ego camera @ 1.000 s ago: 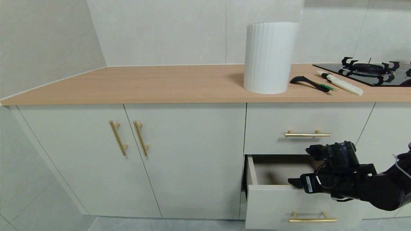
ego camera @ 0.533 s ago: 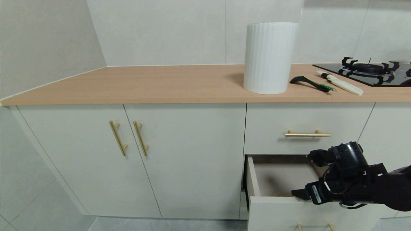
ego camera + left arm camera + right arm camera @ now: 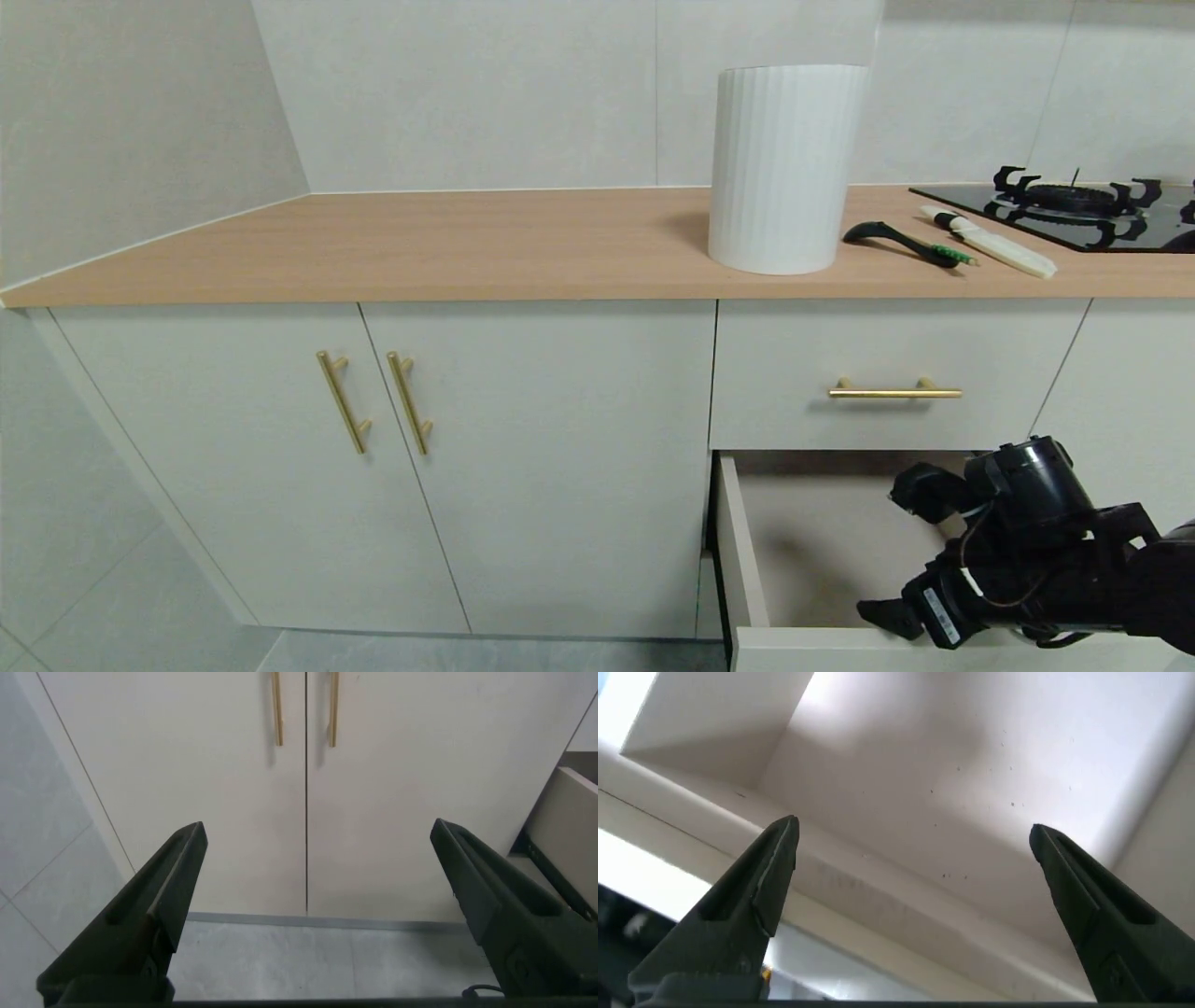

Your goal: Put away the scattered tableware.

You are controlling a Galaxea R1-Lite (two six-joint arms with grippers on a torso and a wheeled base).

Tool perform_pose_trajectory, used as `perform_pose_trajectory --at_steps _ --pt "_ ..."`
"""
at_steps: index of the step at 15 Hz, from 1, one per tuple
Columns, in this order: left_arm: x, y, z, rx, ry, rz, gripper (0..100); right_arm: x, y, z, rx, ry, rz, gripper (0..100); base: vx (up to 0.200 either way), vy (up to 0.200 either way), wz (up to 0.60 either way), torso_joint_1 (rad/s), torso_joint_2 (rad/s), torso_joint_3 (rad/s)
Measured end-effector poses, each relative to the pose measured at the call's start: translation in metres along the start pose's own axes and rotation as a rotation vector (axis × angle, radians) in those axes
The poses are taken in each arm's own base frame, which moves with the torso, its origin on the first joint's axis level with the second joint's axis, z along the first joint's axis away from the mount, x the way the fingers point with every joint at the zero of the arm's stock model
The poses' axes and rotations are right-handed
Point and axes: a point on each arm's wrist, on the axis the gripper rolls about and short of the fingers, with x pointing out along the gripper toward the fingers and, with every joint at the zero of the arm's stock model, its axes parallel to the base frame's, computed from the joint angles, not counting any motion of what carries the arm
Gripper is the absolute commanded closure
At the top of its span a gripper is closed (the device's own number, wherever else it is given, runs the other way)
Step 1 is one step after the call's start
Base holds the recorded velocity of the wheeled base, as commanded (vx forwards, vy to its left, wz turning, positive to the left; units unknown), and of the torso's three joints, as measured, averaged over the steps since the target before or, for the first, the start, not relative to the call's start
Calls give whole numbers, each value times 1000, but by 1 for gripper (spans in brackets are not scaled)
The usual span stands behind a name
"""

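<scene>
On the wooden counter (image 3: 467, 243), a black spoon with a green handle end (image 3: 901, 241) and a cream utensil (image 3: 999, 247) lie to the right of a tall white ribbed container (image 3: 782, 168). Below them the lower drawer (image 3: 747, 560) stands pulled out, and what I see of its inside is bare. My right gripper (image 3: 901, 555) is open at the drawer's front edge, one finger over the inside and one near the front panel. In the right wrist view its fingers (image 3: 913, 829) spread over the drawer floor (image 3: 952, 756). My left gripper (image 3: 318, 835) is open, low, facing the cupboard doors (image 3: 306, 784).
A black gas hob (image 3: 1074, 210) sits at the counter's far right. The upper drawer (image 3: 894, 393) with its gold handle is closed. Two closed doors with gold handles (image 3: 373, 401) take up the left of the cabinet. The open drawer's side (image 3: 570, 812) juts into the floor space.
The lower drawer has slid farther out toward me. My right gripper has moved back with its front edge, staying open.
</scene>
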Motion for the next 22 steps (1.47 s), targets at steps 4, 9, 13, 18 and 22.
perform_pose_trajectory --at_steps 4,9,13,18,22 --pt "0 0 0 0 0 0 0 -7 14 -14 -90 24 32 0 0 0 0 0 0 0" --pt "0 0 0 0 0 0 0 -12 25 -31 -180 80 57 0 0 0 0 0 0 0" --pt "0 0 0 0 0 0 0 -13 28 -30 -190 84 55 0 0 0 0 0 0 0" --pt "0 0 0 0 0 0 0 -20 10 18 145 -93 -27 0 0 0 0 0 0 0" --pt "0 0 0 0 0 0 0 -37 -10 37 214 -207 -69 0 0 0 0 0 0 0"
